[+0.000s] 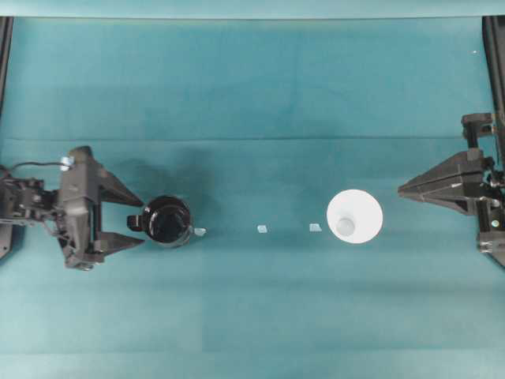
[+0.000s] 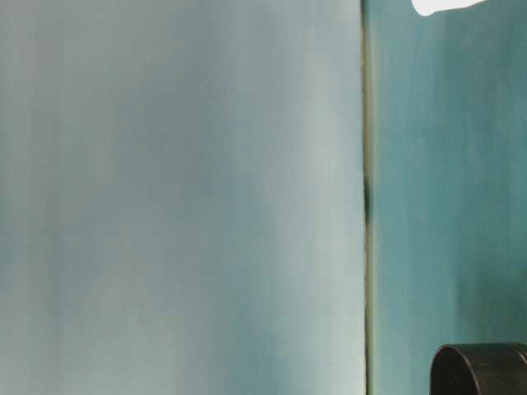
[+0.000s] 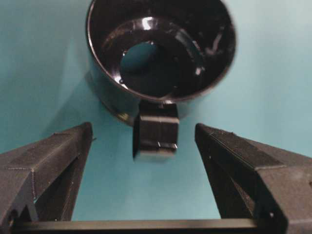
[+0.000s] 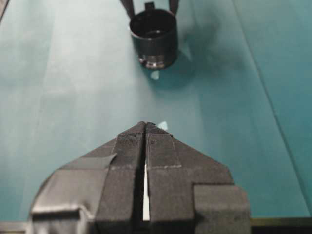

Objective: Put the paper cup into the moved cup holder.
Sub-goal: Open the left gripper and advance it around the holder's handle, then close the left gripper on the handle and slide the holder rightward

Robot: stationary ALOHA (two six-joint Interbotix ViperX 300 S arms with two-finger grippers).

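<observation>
Overhead view, from your left arm outward. Your left gripper [image 1: 136,219] stands wide, holding nothing, its two fingers flanking the small side handle [image 3: 156,129] of the cup holder [image 1: 167,220] without touching it. The cup holder, glossy black and dark inside, stands upright on the teal bench [image 1: 252,95] at the left. Three small pale tabs [image 1: 263,229] lie in a row on the bench between the cup holder and the paper cup [image 1: 355,216]. The paper cup, plain white, stands mouth up to the right of centre, well apart from the cup holder. Beyond it, your right gripper [image 1: 402,189] is pressed closed and empty, near the paper cup but clear of it.
</observation>
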